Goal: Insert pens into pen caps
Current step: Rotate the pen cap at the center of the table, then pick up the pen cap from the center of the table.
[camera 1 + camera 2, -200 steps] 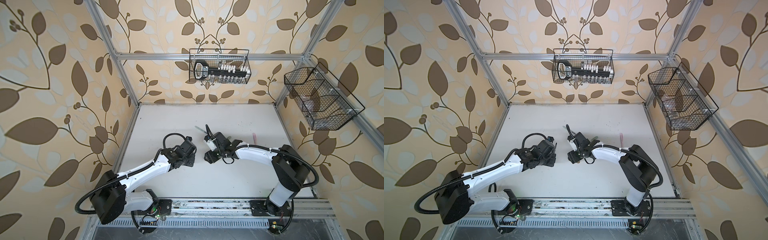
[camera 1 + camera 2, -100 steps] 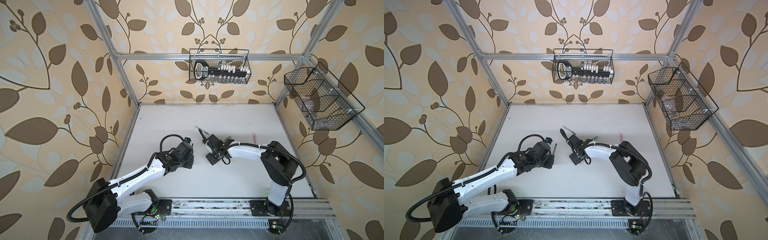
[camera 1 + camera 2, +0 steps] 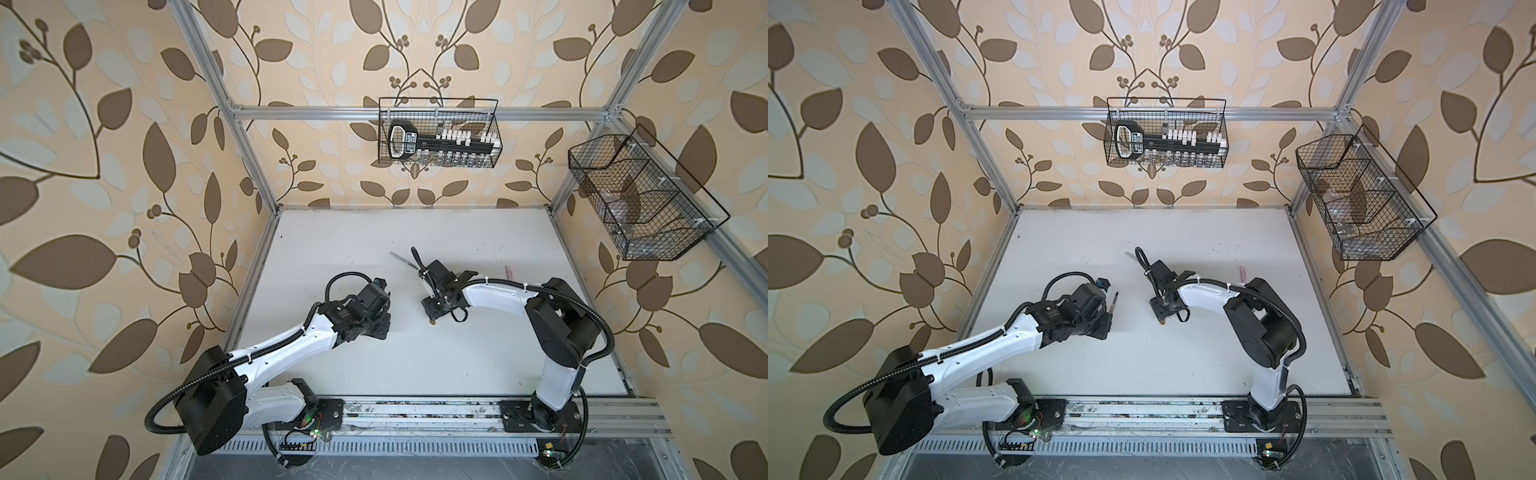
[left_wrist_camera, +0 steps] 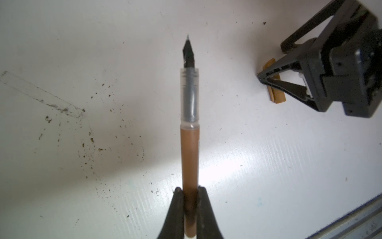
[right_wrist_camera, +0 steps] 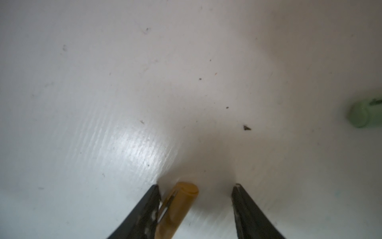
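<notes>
My left gripper (image 4: 190,192) is shut on the barrel of the brown pen (image 4: 189,144), whose dark tip points away from the wrist, uncapped. In a top view the brown pen (image 3: 1113,302) sticks out past the left gripper (image 3: 1109,319). My right gripper (image 5: 196,186) stands open on the table with the brown pen cap (image 5: 177,207) lying between its jaws, against one finger (image 5: 144,211). From the left wrist view the right gripper (image 4: 266,79) straddles that cap (image 4: 276,95). A pale green pen (image 3: 401,258) and a pink pen (image 3: 508,274) lie farther back.
A pale green rounded end (image 5: 359,114) lies at the edge of the right wrist view. Wire baskets hang on the back wall (image 3: 438,137) and the right wall (image 3: 640,199). The white table (image 3: 457,365) carries small dark specks and is bounded by aluminium rails.
The right gripper has moved to the right, come down over the brown cap and narrowed its jaws. The left arm has stayed nearly still with the brown pen.
</notes>
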{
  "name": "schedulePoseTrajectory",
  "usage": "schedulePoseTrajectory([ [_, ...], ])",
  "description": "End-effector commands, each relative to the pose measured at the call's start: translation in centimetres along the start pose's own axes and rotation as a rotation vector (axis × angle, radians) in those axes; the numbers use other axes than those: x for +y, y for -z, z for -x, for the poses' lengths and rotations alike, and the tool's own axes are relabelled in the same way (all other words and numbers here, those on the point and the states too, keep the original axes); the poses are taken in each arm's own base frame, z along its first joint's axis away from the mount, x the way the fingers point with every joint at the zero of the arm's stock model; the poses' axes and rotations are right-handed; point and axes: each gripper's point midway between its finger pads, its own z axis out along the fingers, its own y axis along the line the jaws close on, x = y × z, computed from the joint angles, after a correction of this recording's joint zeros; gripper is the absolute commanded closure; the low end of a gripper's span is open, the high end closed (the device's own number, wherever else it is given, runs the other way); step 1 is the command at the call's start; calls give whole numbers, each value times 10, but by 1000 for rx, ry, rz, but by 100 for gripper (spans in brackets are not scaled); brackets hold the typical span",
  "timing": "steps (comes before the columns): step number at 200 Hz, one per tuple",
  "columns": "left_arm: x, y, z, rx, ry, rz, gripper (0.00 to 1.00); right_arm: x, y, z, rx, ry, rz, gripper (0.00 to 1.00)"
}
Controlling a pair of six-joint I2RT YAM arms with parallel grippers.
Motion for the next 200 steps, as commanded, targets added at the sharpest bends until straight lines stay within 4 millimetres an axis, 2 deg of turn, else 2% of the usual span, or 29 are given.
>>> schedulePoseTrajectory([
  [1,-5,-4,1,14,-16,-26,93,8,12,-6,-10,-33,71,42],
  [28,-7,-14,-6,53,-23,-20,96,10,19,-3,-42,-50,105,43],
  [55,-9,-17,-8,62,-28,-21,96,13,14,-1,-29,-44,100,46],
  [75,-8,-19,-10,67,-29,-14,96,17,10,-3,-3,-69,138,56],
  [85,-8,-19,-11,72,-32,-12,96,15,10,-3,6,-93,150,62],
  [101,-10,-20,-12,73,-36,-16,96,8,10,-5,11,-133,166,67],
  [131,-12,-23,-13,80,-42,-21,96,6,11,-4,3,-159,215,68],
  [200,-12,-21,-12,72,-46,-20,96,12,0,-8,40,-177,272,71],
])
